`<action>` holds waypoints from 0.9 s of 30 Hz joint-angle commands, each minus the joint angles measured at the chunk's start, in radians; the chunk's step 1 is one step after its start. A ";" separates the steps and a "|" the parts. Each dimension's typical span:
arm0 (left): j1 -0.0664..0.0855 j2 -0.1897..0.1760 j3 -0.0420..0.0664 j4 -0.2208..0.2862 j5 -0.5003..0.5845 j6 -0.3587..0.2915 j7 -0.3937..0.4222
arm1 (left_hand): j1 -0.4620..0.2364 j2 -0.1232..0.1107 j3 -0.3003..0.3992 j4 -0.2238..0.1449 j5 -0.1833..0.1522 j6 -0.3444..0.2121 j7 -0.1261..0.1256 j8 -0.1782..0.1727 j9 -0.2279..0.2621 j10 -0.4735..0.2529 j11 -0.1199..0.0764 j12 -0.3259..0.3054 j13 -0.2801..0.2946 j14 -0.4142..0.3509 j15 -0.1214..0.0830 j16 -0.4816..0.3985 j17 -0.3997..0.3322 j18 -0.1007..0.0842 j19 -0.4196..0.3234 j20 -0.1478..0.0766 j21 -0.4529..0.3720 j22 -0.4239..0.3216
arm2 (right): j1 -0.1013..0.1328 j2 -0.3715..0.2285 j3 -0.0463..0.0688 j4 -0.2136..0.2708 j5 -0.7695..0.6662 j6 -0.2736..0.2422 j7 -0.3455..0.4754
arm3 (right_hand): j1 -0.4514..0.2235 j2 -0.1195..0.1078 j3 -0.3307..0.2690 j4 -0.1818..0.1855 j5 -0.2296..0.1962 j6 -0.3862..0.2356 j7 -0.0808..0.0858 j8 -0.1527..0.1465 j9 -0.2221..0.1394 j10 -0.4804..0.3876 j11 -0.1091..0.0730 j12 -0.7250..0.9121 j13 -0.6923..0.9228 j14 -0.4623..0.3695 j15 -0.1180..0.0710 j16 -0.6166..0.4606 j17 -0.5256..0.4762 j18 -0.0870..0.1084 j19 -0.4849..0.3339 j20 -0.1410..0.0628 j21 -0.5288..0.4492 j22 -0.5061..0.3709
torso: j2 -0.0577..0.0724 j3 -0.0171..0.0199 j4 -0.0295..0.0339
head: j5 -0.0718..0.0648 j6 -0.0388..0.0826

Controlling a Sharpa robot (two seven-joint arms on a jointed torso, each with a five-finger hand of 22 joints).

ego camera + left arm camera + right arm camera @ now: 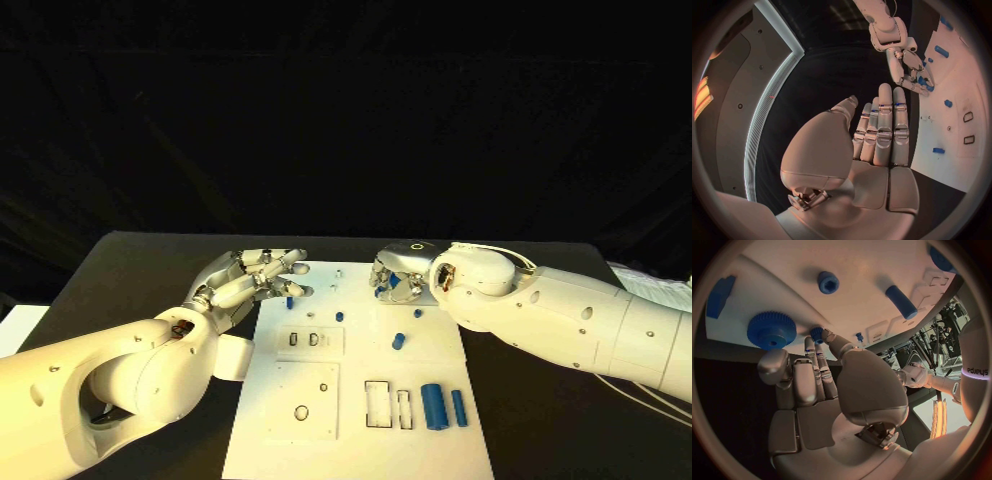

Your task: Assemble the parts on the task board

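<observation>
several small blue parts [433,405] on white task board [361,440], tabletop centre. likely light, rigid, smooth plastic; pinch across sides. left robot hand [257,280] released, fingers straight. right robot hand [401,275] at far edge beside blue gear [771,330]; grasp unclear.

Warm, yellowish light is cast from above; the task board [361,400] is brightly lit, while the backdrop beyond the table [144,260] is left black. Straight edges are bent by fisheye distortion in both wrist views. Rims are darkened.
</observation>
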 commanded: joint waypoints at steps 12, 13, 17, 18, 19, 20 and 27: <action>0.001 0.002 0.001 -0.004 0.012 0.006 -0.001 | -0.001 -0.009 0.005 -0.002 -0.003 -0.001 0.006 -0.008 -0.002 -0.004 0.004 -0.008 0.000 0.002 0.002 0.005 0.004 0.011 0.007 -0.002 0.001 -0.002 | -0.004 -0.004 -0.003 0.012 -0.041 -0.126 0.000 | 0.090 0.038 0.089 -0.022 -0.077 0.101 -0.017 0.032 0.029 0.123 -0.031 0.025 0.015 0.053 -0.022 0.030 0.019 -0.038 0.075 -0.016 0.116 0.175 | 0.007 -0.0010 0.0038 | -0.002 0.004; 0.001 0.002 0.001 -0.004 0.012 0.006 -0.001 | -0.001 -0.009 0.005 -0.002 -0.003 -0.001 0.006 -0.008 -0.002 -0.004 0.004 -0.008 0.000 0.002 0.002 0.005 0.004 0.011 0.007 -0.002 0.001 -0.002 | -0.004 -0.004 -0.003 0.014 -0.042 -0.135 0.000 | 0.092 0.037 0.093 -0.023 -0.077 0.102 -0.017 0.032 0.030 0.127 -0.032 0.025 0.016 0.053 -0.023 0.030 0.018 -0.041 0.081 -0.017 0.125 0.190 | 0.007 -0.0011 0.0036 | -0.001 0.004; 0.001 0.002 0.001 -0.005 0.012 0.005 -0.002 | -0.001 -0.009 0.005 -0.002 -0.003 -0.001 0.006 -0.008 -0.002 -0.004 0.004 -0.008 0.000 0.002 0.002 0.005 0.004 0.011 0.007 -0.002 0.001 -0.002 | -0.004 -0.002 -0.002 0.018 -0.043 -0.157 -0.003 | 0.093 0.034 0.099 -0.024 -0.079 0.104 -0.017 0.031 0.032 0.130 -0.032 0.021 0.016 0.052 -0.023 0.031 0.017 -0.044 0.090 -0.017 0.138 0.210 | 0.009 -0.0018 0.0046 | -0.001 0.006; 0.001 0.002 0.001 -0.005 0.012 0.005 -0.002 | -0.001 -0.009 0.005 -0.002 -0.003 -0.001 0.006 -0.008 -0.002 -0.004 0.004 -0.008 0.000 0.002 0.002 0.005 0.004 0.011 0.007 -0.002 0.001 -0.002 | -0.004 -0.001 -0.002 0.018 -0.043 -0.161 -0.003 | 0.092 0.032 0.100 -0.025 -0.079 0.104 -0.016 0.030 0.033 0.130 -0.032 0.020 0.016 0.052 -0.022 0.032 0.018 -0.044 0.090 -0.017 0.139 0.211 | 0.009 -0.0019 0.0044 | 0.000 0.006; 0.001 0.002 0.001 -0.005 0.012 0.005 -0.002 | 0.000 -0.009 0.006 -0.002 -0.003 -0.001 0.006 -0.008 -0.002 -0.004 0.004 -0.008 0.000 0.002 0.002 0.005 0.004 0.012 0.007 -0.002 0.001 -0.002 | -0.004 -0.001 -0.002 0.019 -0.043 -0.166 -0.003 | 0.092 0.031 0.101 -0.025 -0.079 0.103 -0.016 0.029 0.033 0.129 -0.031 0.018 0.016 0.052 -0.022 0.032 0.017 -0.044 0.090 -0.017 0.140 0.212 | 0.009 -0.0022 0.0047 | 0.000 0.007; 0.001 0.002 0.001 -0.006 0.012 0.004 -0.002 | 0.001 -0.008 0.007 -0.003 -0.003 -0.001 0.006 -0.008 -0.001 -0.004 0.004 -0.009 0.000 0.001 0.002 0.006 0.006 0.012 0.008 -0.002 0.001 -0.002 | -0.004 0.001 -0.002 0.019 -0.042 -0.175 -0.003 | 0.091 0.030 0.103 -0.024 -0.079 0.103 -0.015 0.028 0.034 0.128 -0.031 0.016 0.015 0.052 -0.022 0.033 0.017 -0.045 0.090 -0.017 0.141 0.213 | 0.009 -0.0021 0.0048 | 0.001 0.007; 0.001 0.001 0.001 -0.005 0.012 0.003 0.000 | 0.002 -0.008 0.009 -0.006 -0.003 -0.002 0.007 -0.011 -0.002 -0.007 0.005 -0.015 0.000 -0.001 0.003 0.006 0.012 0.011 0.008 -0.002 0.000 -0.003 | -0.004 0.015 0.000 0.018 -0.032 -0.237 -0.007 | 0.089 0.022 0.121 -0.024 -0.066 0.093 -0.011 0.014 0.036 0.118 -0.024 0.000 0.011 0.050 -0.016 0.036 0.016 -0.046 0.090 -0.014 0.148 0.221 | 0.011 -0.0030 0.0064 | 0.005 0.011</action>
